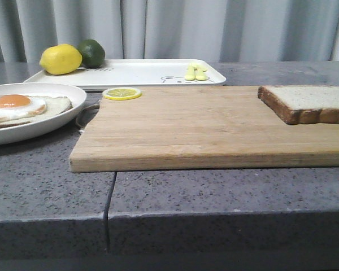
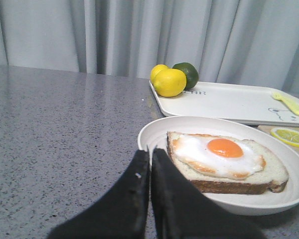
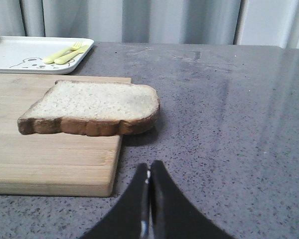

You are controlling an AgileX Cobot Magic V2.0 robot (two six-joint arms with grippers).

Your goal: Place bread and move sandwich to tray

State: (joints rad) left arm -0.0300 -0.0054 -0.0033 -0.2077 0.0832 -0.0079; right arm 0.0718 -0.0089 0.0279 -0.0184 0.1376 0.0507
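Front cam: I see no arms in shot. Wooden cutting board (image 1: 214, 127) fills the mid counter (image 1: 214, 192). Bread (image 1: 308, 104) lies flat at the board's 3 o'clock end, running past the frame edge. Sandwich (image 1: 22, 107), egg yolk up, sits on the round plate (image 1: 45, 127) at 9 o'clock of the board, plate rim just beside the board corner. Tray (image 1: 141, 73) lies at 12 o'clock behind board and plate; lemon (image 1: 60, 59) and lime (image 1: 91, 52) on its left end, touching each other, yellow utensils (image 1: 195, 72) near its right end. Lemon slice (image 1: 122, 94) lies on the board's far left corner.

L wrist cam: left gripper (image 2: 150, 154) has its fingers pressed together, nothing between them, tips just short of the plate (image 2: 154, 132) rim. Sandwich (image 2: 224, 162) lies inside the plate, well clear of the fingers. Tray (image 2: 224, 102) is beyond it, w/ the fruit.

R wrist cam: right gripper (image 3: 149, 167) likewise closed on nothing, over bare counter (image 3: 229, 124). Bread (image 3: 94, 107) overhangs the board (image 3: 50, 154) edge, near but apart from the tips. Tray corner (image 3: 20, 55) w/ utensils sits beyond.
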